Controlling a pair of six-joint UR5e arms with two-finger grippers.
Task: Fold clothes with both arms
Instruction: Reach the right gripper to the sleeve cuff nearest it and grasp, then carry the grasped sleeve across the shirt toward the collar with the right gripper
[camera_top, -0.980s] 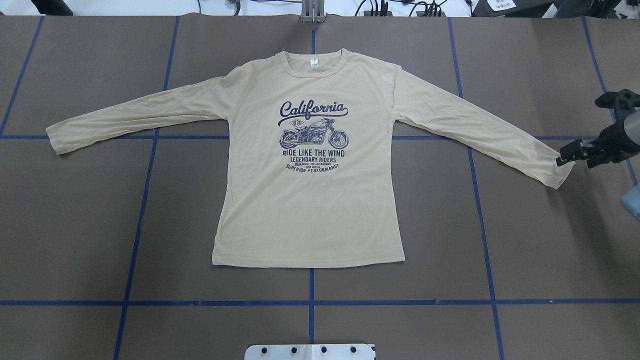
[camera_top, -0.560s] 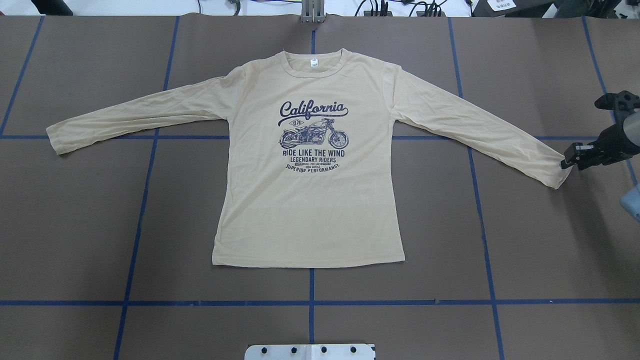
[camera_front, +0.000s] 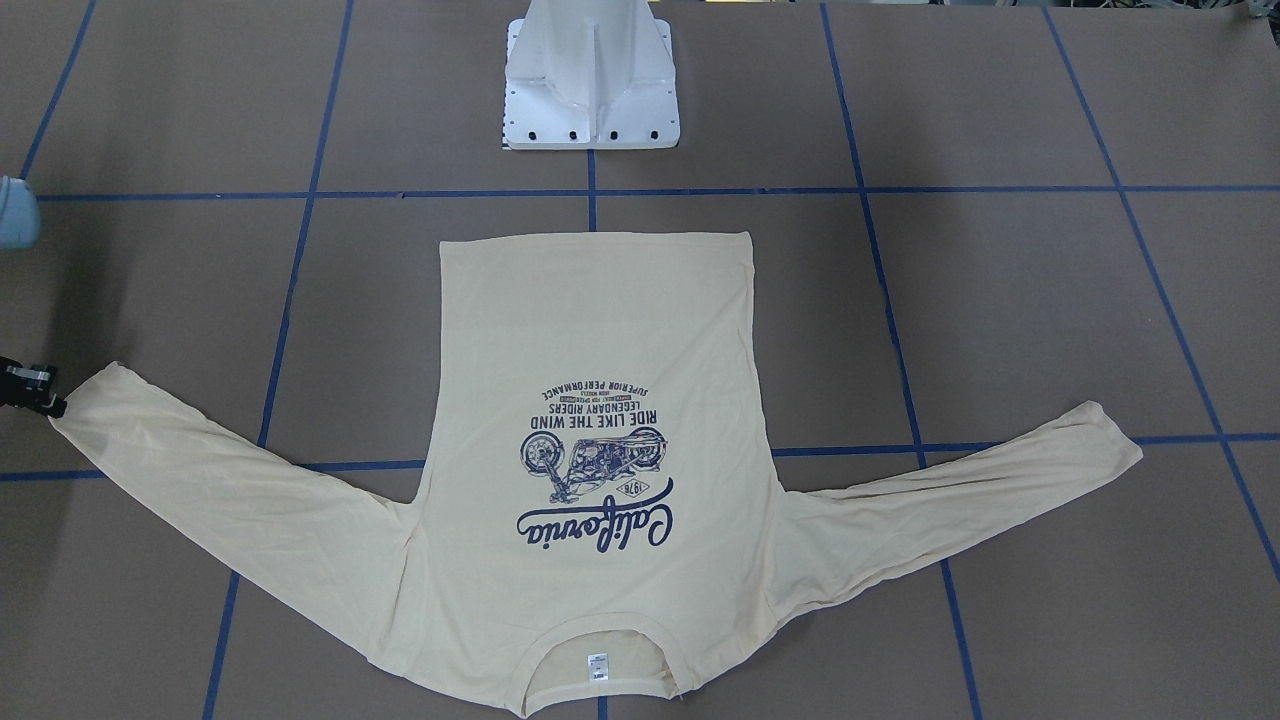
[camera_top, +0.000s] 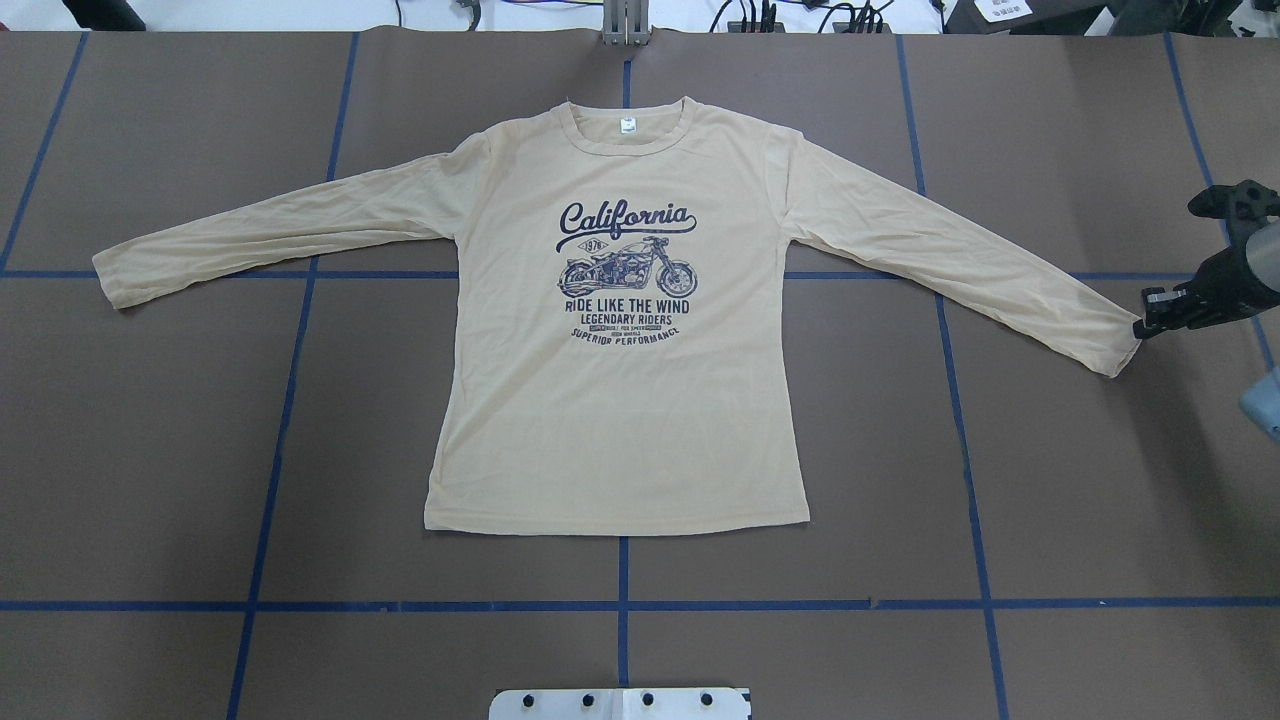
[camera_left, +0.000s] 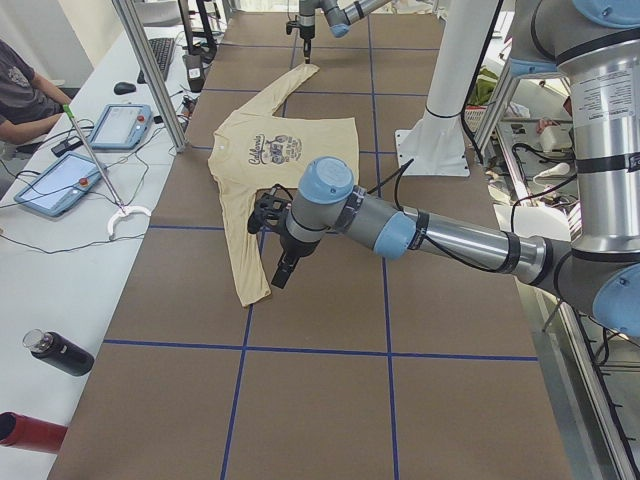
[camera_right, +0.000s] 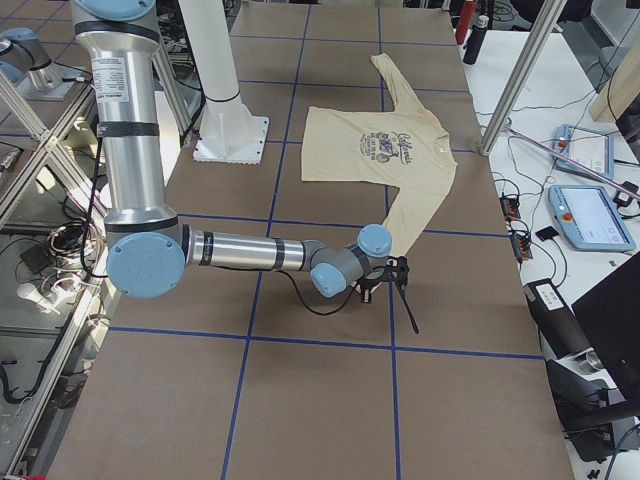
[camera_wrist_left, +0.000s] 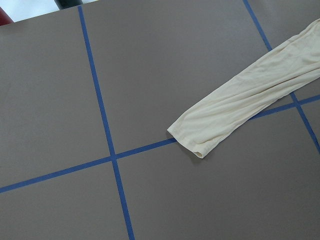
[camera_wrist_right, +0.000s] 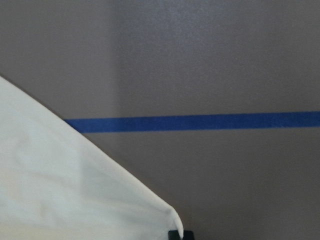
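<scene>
— How far along are we?

— Barely started, we judge. Just beyond our base (camera_top: 620, 703), the shirt (camera_top: 620, 420) lies flat and print-up on the table (camera_top: 150, 450). Its hem (camera_top: 615, 525) is nearest us, both sleeves are stretched wide, and the neckline (camera_top: 630, 142) is at the far side. No fold shows yet.

— And our grippers?

— Our right gripper (camera_top: 1142, 327) sits low with its fingers pressed together on the corner of the right cuff (camera_top: 1122, 352), apparently pinching it. Our left gripper (camera_left: 281, 275) hovers near the left cuff (camera_wrist_left: 192, 142), not touching. It is spread wide.

— So what remains?

— All of it: the left cuff needs grasping, the sleeves go in, then the body folds over.

— Is anything in the way?

— Nothing lies on the shirt; only blue tape lines (camera_top: 620, 605) cross the table. Along its far side, a bench (camera_left: 40, 260) holds a dark bottle (camera_left: 60, 353) and two tablets (camera_left: 60, 180). A person (camera_left: 20, 95) sits farther along, well apart.
</scene>
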